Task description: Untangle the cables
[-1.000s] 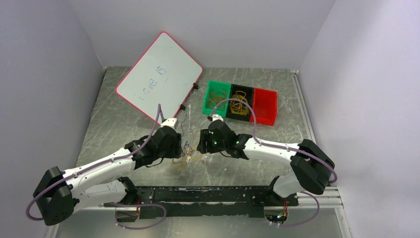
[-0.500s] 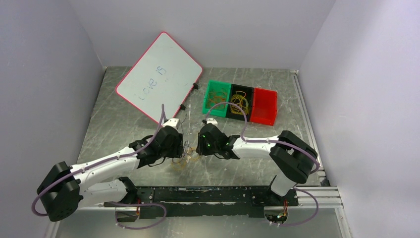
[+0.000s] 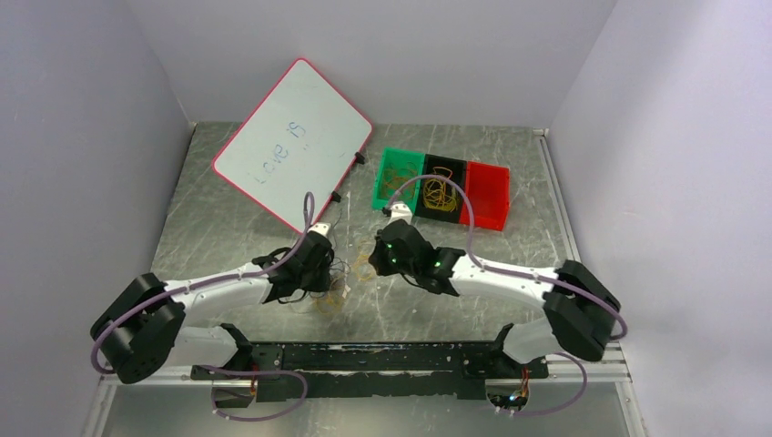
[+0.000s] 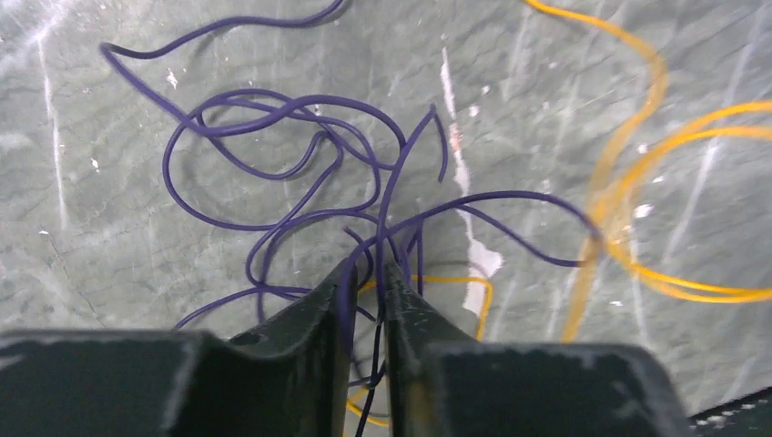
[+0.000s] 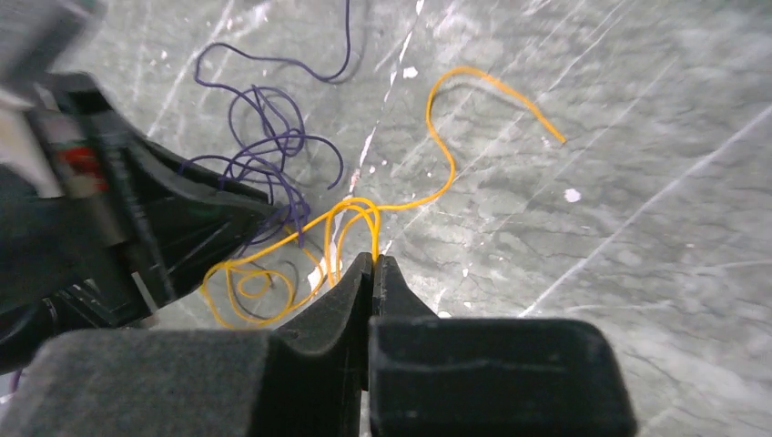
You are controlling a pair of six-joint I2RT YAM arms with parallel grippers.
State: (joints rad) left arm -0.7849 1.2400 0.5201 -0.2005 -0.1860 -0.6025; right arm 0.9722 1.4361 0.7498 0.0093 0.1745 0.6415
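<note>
A thin purple cable (image 4: 273,164) and a thin yellow cable (image 5: 437,155) lie tangled on the scratched grey metal table (image 3: 228,228), just below the middle of the overhead frame, between the two arms. The left pincer (image 4: 367,269) has its fingers drawn close, still closing on a purple strand that runs down between them. The purple loops spread above it in its wrist view. The right pincer (image 5: 372,259) is pressed together on a bend of the yellow cable, whose free end trails toward the upper right of that view.

Only the overhead view shows the rest. At upper left is a white board with a pink-red rim (image 3: 293,141), handwritten "Love is" in blue. To its right a green plastic bin (image 3: 382,182), a black plastic bin (image 3: 443,161) and a red plastic bin (image 3: 485,193) touch in a row. The green and black ones hold yellow wire loops (image 3: 440,189). From overhead the purple strands barely show.
</note>
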